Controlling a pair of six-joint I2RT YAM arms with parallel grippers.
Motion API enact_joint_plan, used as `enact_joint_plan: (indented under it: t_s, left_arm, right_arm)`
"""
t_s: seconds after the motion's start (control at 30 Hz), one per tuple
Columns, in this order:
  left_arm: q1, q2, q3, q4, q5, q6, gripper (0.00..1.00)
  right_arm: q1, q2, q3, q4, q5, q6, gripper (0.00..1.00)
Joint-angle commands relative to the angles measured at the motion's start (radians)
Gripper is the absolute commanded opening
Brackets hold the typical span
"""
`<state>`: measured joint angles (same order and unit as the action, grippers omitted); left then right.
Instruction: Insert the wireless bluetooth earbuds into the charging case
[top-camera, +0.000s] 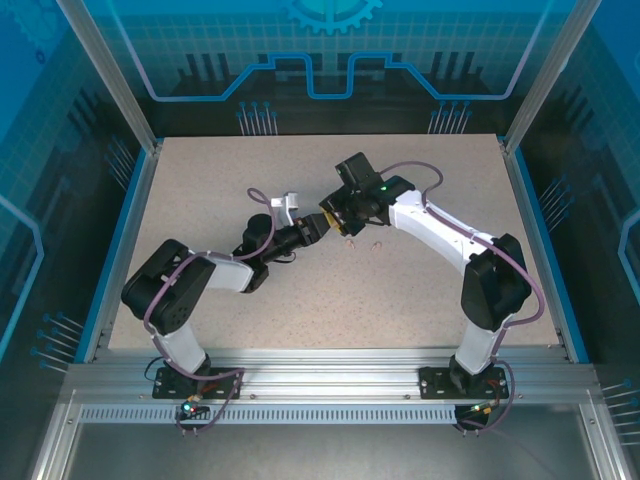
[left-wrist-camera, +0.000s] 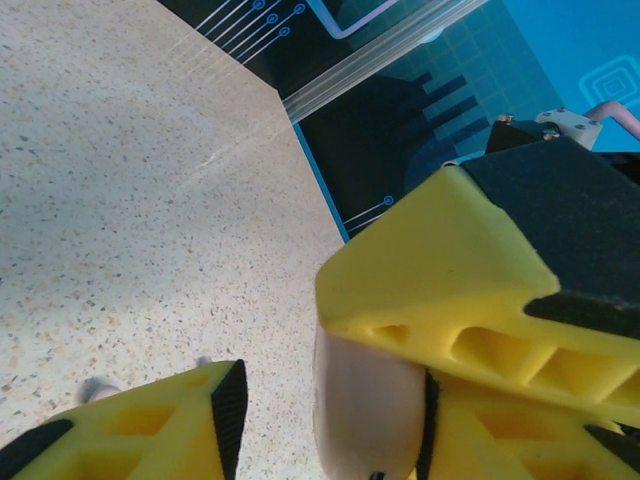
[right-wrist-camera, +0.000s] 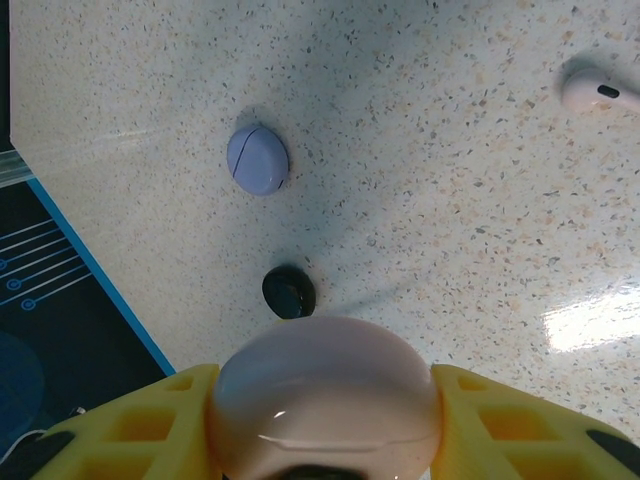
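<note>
Right gripper is pinching the pale pink charging case, steadying it I guess, while left gripper is hovering alongside, jaws apart.

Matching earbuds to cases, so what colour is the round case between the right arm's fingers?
The case is pale pink, clearest in the right wrist view.

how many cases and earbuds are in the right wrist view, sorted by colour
lilac case: 1
black earbud: 1
pale pink case: 1
pale pink earbud: 1
total: 4
</note>
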<state>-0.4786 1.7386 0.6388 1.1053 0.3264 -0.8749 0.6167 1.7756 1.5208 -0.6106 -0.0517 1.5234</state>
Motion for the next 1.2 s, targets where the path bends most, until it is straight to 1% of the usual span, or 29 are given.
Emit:
enact_joint_plan:
  t_s: [0.0, 0.1, 0.23, 0.3, 0.4, 0.43, 0.5, 0.57, 0.63, 0.7, 0.8, 0.9, 1.0, 1.07, 1.17]
  left_arm:
    - [-0.002, 0.020, 0.027, 0.039, -0.038, -0.016, 0.45]
    - [-0.002, 0.025, 0.026, 0.044, -0.041, -0.018, 0.41]
    - [-0.004, 0.034, 0.027, 0.055, -0.047, -0.029, 0.32]
    - [-0.005, 0.036, 0.025, 0.060, -0.047, -0.032, 0.26]
    - [-0.005, 0.035, 0.019, 0.058, -0.047, -0.037, 0.14]
    - [-0.006, 0.033, 0.016, 0.059, -0.047, -0.041, 0.11]
    - [-0.005, 0.026, 0.009, 0.055, -0.047, -0.047, 0.04]
    - [-0.006, 0.007, 0.003, 0.032, -0.052, -0.047, 0.00]
    - [-0.004, -0.020, -0.001, -0.006, -0.046, -0.040, 0.00]
    - [-0.003, -0.056, -0.002, -0.061, -0.030, -0.020, 0.00]
    - [0.001, -0.120, 0.008, -0.178, 0.019, 0.040, 0.00]
    - [0.025, -0.185, 0.030, -0.304, 0.104, 0.105, 0.00]
    - [0.064, -0.233, 0.051, -0.386, 0.211, 0.155, 0.00]
    - [0.093, -0.250, 0.072, -0.423, 0.298, 0.177, 0.00]
    - [0.121, -0.271, 0.105, -0.487, 0.392, 0.217, 0.00]
  right_arm:
    - [0.018, -0.013, 0.021, 0.005, -0.008, 0.014, 0.36]
    - [0.020, -0.014, 0.018, 0.006, -0.010, 0.015, 0.36]
    - [0.021, -0.018, 0.012, 0.012, -0.009, 0.021, 0.36]
    - [0.021, -0.019, 0.010, 0.013, -0.008, 0.022, 0.36]
    - [0.018, -0.025, 0.009, 0.018, -0.005, 0.024, 0.38]
    - [0.015, -0.028, 0.008, 0.023, -0.004, 0.024, 0.42]
    - [-0.003, -0.036, 0.010, 0.037, -0.003, 0.015, 0.56]
    - [-0.024, -0.046, 0.018, 0.052, -0.003, -0.016, 0.66]
    - [-0.047, -0.067, 0.030, 0.033, 0.011, -0.056, 0.72]
    - [-0.070, -0.102, 0.019, 0.019, 0.024, -0.098, 0.73]
    - [-0.105, -0.176, -0.050, 0.035, 0.035, -0.190, 0.74]
    - [-0.134, -0.247, -0.133, 0.064, 0.025, -0.347, 0.74]
    - [-0.159, -0.308, -0.230, 0.161, -0.051, -0.528, 0.74]
    - [-0.162, -0.351, -0.298, 0.256, -0.108, -0.665, 0.74]
    - [-0.160, -0.411, -0.384, 0.390, -0.211, -0.829, 0.74]
